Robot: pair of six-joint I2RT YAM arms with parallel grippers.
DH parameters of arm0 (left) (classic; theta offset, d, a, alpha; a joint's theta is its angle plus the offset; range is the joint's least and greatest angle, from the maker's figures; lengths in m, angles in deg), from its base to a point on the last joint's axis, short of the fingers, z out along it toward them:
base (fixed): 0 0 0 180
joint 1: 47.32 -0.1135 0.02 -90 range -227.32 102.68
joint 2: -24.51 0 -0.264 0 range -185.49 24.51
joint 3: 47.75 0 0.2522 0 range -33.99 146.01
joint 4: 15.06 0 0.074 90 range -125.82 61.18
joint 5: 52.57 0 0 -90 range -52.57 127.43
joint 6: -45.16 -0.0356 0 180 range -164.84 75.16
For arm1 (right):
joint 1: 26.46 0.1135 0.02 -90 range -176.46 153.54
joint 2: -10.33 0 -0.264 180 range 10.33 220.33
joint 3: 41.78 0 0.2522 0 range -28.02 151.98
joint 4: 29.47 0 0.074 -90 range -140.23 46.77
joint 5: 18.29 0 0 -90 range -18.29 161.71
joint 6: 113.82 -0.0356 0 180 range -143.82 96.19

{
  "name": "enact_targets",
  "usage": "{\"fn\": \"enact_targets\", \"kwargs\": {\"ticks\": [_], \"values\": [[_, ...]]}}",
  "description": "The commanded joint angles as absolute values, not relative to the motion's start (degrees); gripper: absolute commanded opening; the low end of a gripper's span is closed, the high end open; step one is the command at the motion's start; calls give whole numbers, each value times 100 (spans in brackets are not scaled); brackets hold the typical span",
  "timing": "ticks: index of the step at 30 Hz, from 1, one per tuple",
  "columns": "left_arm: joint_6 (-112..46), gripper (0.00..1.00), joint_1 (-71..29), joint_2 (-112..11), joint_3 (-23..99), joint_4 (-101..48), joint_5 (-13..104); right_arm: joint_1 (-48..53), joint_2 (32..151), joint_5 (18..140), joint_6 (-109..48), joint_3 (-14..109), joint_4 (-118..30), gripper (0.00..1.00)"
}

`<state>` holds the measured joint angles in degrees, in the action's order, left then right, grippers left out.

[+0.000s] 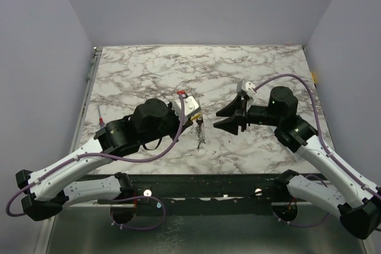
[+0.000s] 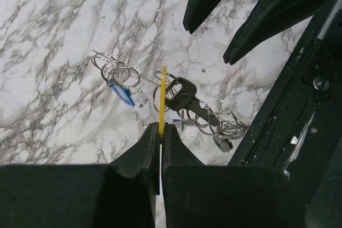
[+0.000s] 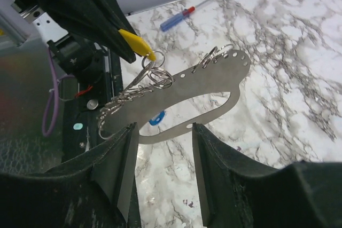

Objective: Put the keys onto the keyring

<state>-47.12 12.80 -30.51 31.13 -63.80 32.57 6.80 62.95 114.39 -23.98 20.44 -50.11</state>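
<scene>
From above, the left gripper point(image 1: 195, 115) holds up a cluster of keys and rings point(image 1: 200, 132), with the right gripper point(image 1: 228, 118) spread open just beside it. The left wrist view shows it clenched on the yellow tag point(image 2: 162, 97), while a blue tag hangs with the rings above the marble table point(image 2: 64, 36). In the right wrist view the split rings point(image 3: 156, 76) hang under the tag, so the right gripper should probably pinch one ring squarely while the left holds steady.

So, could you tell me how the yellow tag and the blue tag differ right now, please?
The yellow tag is pinched in the left gripper; the blue tag is gripped by nothing. The yellow tag hangs edge-on above the table; the blue tag hangs above it too. Both are joined to wire rings.
</scene>
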Motion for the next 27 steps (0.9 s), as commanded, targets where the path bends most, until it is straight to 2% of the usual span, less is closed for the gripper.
{"fn": "enact_targets", "kwargs": {"ticks": [1,11,27], "values": [[-5027,0,1273,-2948,3086,-5958,3718,650,6359,12246,-2003,1987,-4709,52],[-5055,0,1271,-3140,3178,-5960,4571,650,6217,12818,-1433,1822,-4176,46],[-5023,0,1272,-3321,3328,-5923,4956,647,6437,13106,-1380,1832,-4087,40]]}}
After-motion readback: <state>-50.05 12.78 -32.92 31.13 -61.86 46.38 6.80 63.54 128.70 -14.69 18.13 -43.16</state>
